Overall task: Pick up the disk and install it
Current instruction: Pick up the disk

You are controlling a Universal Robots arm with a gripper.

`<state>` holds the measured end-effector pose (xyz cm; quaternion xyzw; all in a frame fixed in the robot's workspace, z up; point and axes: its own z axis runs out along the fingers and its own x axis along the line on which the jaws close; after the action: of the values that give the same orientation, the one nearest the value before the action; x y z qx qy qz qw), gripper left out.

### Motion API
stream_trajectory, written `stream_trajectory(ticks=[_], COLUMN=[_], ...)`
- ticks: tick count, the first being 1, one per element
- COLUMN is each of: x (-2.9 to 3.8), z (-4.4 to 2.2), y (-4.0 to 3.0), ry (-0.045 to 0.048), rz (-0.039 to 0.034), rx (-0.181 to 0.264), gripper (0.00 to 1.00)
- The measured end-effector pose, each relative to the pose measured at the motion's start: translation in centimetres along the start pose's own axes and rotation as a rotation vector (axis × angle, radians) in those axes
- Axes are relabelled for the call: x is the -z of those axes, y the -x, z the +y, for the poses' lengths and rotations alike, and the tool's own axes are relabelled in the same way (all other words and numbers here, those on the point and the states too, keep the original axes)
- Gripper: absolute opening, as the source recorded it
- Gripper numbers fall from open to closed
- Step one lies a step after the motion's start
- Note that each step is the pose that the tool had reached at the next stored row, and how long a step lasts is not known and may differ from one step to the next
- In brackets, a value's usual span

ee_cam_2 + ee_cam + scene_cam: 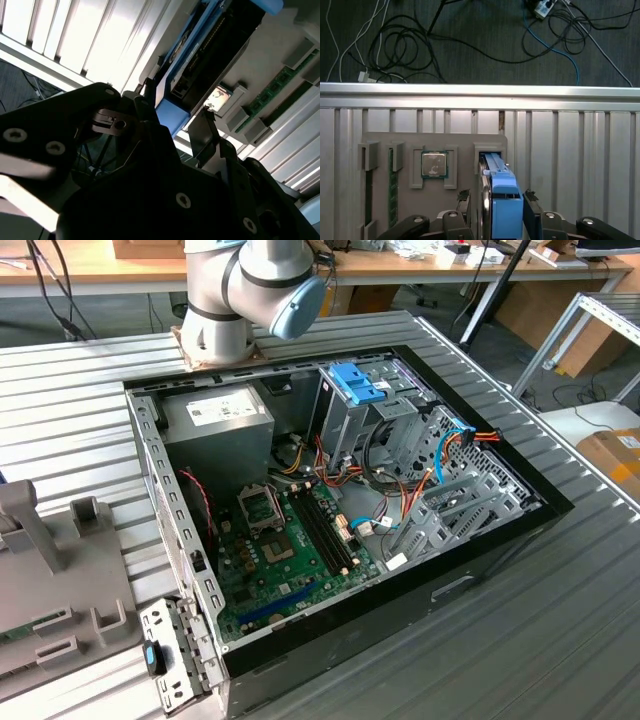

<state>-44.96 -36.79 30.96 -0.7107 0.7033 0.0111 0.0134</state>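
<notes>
So the disk [503, 197] is standing on edge in a slot at one end of the gray tray [465, 140], with its blue rail facing up at the camera in the first wrist view. The gripper [497, 196] is right over that slot and straddles the disk. Its fingers [530, 200] are spread with one on each side, and a sliver of gap shows along one side, so it looks released rather than clamped on anything. The second wrist view has the same setup from low down, with the blue end of the disk poking out between the two dark jaws. The next pocket of the tray holds a square chip [434, 164], and past that some memory sticks [392, 185] sit in long slots. The tray sits on a ribbed metal table [580, 150], and beyond the table edge nearest the tray there's a mess of cables [395, 45] on the floor. In the exterior view the open computer case [480, 550] is beside the tray, on the exterior view's right, with a light-blue latch plate [356, 385] inside it. The arm [240, 290] is mounted just behind the case.
</notes>
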Motion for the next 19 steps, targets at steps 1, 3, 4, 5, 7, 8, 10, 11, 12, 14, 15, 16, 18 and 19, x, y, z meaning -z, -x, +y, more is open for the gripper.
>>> stream_trajectory(ticks=[1,3,4,5,7,8,10,11,12,14,15,16,18,19], x=[0.00,-0.01,-0.01,-0.01,0.00,-0.01,0.00,0.00,0.00,-0.01,0.00,0.00,-0.01,-0.01], z=[0.00,0.00,0.00,0.00,0.00,0.00,0.00,0.00,0.00,0.00,0.00,0.00,0.00,0.00], y=[0.03,0.18,0.20,0.20,0.21,0.21,0.23,0.23,0.23,0.24,0.24,0.24,0.25,0.25], ry=[0.0000,0.0000,0.0000,0.0000,0.0000,0.0000,0.0002,0.0002,0.0001,0.0000,0.0000,0.0001,0.0000,0.0000], rz=[0.0000,0.0000,-0.0001,0.0000,0.0000,0.0000,0.0001,0.0000,0.0000,0.0000,0.0000,0.0000,0.0000,0.0000], rx=[0.000,0.000,0.000,0.000,0.000,0.000,0.000,0.000,0.000,0.000,0.000,0.000,0.000,0.000], gripper=[0.53,0.53,0.53,0.53,0.53,0.53,0.38,0.38,0.36,0.36,0.36,0.36,0.36,0.36])
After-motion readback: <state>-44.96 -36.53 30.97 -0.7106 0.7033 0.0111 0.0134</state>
